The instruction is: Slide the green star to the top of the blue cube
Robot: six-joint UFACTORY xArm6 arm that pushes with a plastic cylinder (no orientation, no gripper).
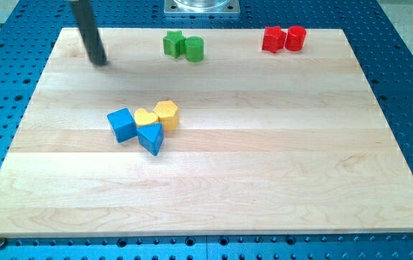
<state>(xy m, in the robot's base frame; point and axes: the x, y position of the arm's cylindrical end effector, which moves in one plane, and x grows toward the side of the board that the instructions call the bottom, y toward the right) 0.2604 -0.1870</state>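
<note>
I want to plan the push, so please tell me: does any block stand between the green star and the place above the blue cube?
Nothing visible does. The green star sits at the view's top, touching the green cylinder on its right. The board above the blue cube is bare. My tip stands left of the star.

A pale wooden board lies on a blue perforated bench. Around 12 o'clock sit a green star touching a green cylinder. Towards 1 o'clock, a red star touches a red cylinder. At 9 o'clock cluster a blue cube, yellow heart, yellow hexagonal block and blue triangular block. My tip touches the board near 11 o'clock, well apart from the blocks.
</note>
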